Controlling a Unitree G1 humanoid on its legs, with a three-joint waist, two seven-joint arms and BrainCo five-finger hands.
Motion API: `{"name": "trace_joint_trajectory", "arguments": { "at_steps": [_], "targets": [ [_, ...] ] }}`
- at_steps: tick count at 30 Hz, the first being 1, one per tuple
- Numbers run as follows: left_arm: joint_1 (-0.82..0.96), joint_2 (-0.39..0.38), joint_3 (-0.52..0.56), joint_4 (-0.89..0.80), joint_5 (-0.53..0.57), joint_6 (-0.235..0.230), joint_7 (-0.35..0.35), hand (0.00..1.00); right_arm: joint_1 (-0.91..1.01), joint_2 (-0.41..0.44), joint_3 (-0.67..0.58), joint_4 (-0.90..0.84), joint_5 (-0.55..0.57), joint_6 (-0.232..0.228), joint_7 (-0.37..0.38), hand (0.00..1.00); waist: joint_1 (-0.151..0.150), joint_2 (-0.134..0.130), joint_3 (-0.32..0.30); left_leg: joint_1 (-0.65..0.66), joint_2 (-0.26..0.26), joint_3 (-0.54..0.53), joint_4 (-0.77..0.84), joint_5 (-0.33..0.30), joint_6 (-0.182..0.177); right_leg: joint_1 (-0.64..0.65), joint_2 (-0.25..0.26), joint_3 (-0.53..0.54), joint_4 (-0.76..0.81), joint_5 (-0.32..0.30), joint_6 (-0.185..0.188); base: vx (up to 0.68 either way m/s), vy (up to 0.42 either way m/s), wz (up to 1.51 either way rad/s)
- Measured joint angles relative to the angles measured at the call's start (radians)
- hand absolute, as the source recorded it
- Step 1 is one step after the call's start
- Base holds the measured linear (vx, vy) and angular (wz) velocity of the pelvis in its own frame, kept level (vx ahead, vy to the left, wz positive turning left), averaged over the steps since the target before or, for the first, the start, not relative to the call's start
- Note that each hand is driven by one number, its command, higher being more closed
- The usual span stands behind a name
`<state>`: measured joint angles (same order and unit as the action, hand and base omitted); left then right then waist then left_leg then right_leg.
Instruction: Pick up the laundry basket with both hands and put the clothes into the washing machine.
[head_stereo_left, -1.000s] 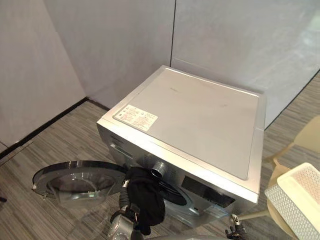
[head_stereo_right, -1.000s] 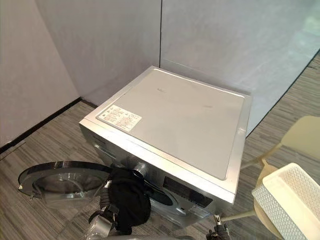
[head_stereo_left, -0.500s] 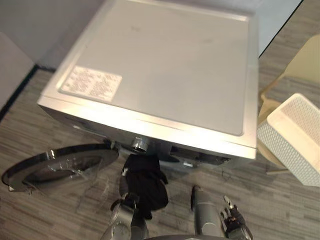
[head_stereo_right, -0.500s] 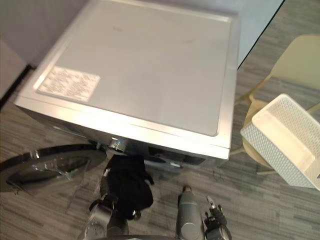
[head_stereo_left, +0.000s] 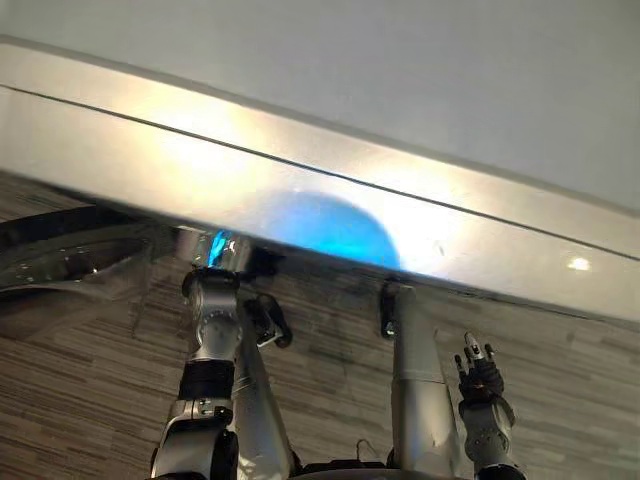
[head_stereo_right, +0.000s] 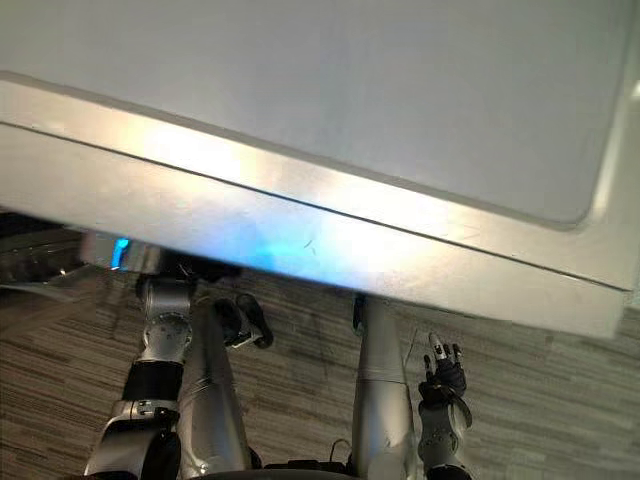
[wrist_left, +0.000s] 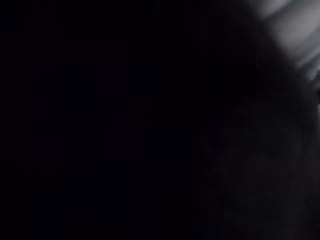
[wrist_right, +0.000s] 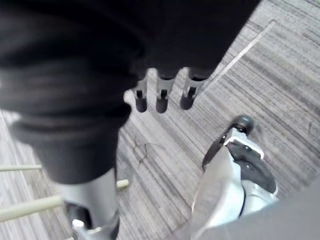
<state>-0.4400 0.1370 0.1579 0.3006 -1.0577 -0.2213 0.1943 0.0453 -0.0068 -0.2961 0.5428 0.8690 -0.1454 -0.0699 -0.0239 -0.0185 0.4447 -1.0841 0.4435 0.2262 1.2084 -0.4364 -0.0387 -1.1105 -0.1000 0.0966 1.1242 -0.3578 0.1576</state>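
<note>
The right robot hand (head_stereo_left: 480, 378) hangs loose and empty over the stripy grey floor (head_stereo_left: 80, 400), below the smooth silver washing machine (head_stereo_left: 330, 200); the left robot hand's grip cannot be told.

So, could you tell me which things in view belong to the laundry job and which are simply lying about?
Job: washing machine; its open door; left arm, stretched under the machine's front edge; right hand, open, holding nothing.
Lying about: pale furniture legs, standing on the striped floor.
</note>
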Motion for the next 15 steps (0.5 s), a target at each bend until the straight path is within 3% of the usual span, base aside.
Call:
{"name": "trace_joint_trajectory", "arguments": {
  "at_steps": [2,5,7,8,11,15],
  "targets": [
    [-0.083,0.031,-0.041,0.033,-0.024,0.018,0.019,1.0,0.0,0.0,0.0,-0.006,0.015,-0.003,0.003,0.0,-0.004,-0.001,0.0,-0.034,0.012,-0.001,0.013,0.0,0.0,-0.033,0.012,0.003,0.003,0.012,0.0,-0.08,-0.025,-0.19],
    [-0.4,0.175,-0.142,0.107,-0.048,0.03,0.026,1.0,0.0,0.005,0.002,-0.018,0.044,-0.005,0.008,0.0,-0.035,-0.018,0.009,-0.094,0.022,0.007,0.027,0.0,0.0,-0.097,0.022,0.018,0.003,0.038,-0.001,-0.11,-0.014,-0.19],
    [-0.675,0.281,-0.217,0.147,-0.047,0.017,-0.006,1.0,0.0,0.025,0.0,-0.011,0.068,-0.005,0.008,0.0,-0.07,-0.037,0.022,-0.126,0.031,0.02,0.038,0.004,0.009,-0.134,0.031,0.032,-0.004,0.059,0.008,-0.06,0.014,-0.25],
    [-0.684,0.298,-0.234,0.138,-0.042,-0.006,-0.038,1.0,0.001,0.036,0.0,-0.012,0.072,-0.005,0.008,0.0,-0.075,-0.046,0.03,-0.127,0.035,0.024,0.042,0.007,0.014,-0.138,0.034,0.036,-0.005,0.062,0.01,-0.01,0.028,-0.27],
    [-0.827,0.307,-0.368,0.226,-0.039,0.037,-0.056,1.0,0.011,0.061,-0.001,0.015,0.074,-0.002,0.02,0.0,-0.075,-0.049,0.044,-0.133,0.047,0.05,0.055,-0.002,0.03,-0.152,0.046,0.053,-0.016,0.072,0.022,0.0,0.039,-0.17],
    [-0.882,0.32,-0.486,0.277,-0.019,0.046,-0.088,1.0,0.01,0.078,0.0,0.021,0.074,0.003,0.045,0.0,-0.071,-0.051,0.045,-0.127,0.064,0.108,0.059,-0.013,0.052,-0.166,0.057,0.091,-0.041,0.096,0.048,-0.02,0.055,-0.16]
  ]
}}
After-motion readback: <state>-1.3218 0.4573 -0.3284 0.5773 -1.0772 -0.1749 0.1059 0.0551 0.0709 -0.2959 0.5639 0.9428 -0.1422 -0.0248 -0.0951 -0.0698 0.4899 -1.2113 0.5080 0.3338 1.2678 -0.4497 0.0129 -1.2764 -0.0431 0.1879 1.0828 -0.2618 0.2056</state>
